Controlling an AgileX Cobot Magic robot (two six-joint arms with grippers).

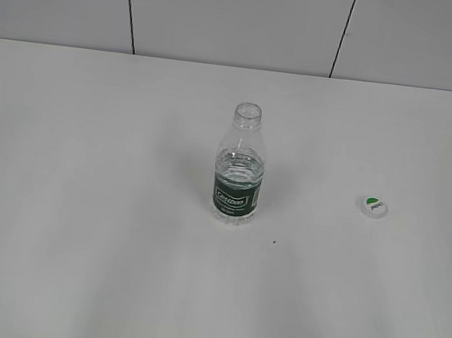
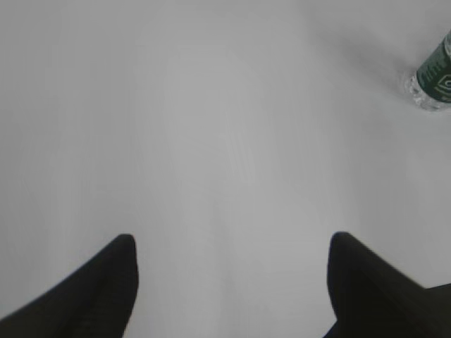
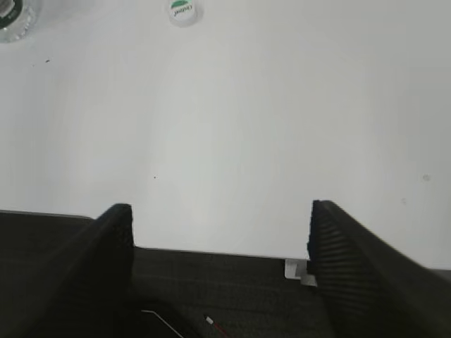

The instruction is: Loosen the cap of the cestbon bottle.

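Note:
The cestbon bottle stands upright in the middle of the white table, its neck open with no cap on it. The white cap with a green patch lies flat on the table to the bottle's right. Neither gripper shows in the exterior view. My left gripper is open and empty over bare table; the bottle's base sits at that view's far right edge. My right gripper is open and empty near the table's front edge; the cap and the bottle's base lie at the top of that view.
The white table runs back to a grey panelled wall. In the right wrist view a dark surface lies below the table's front edge, with a small white bracket.

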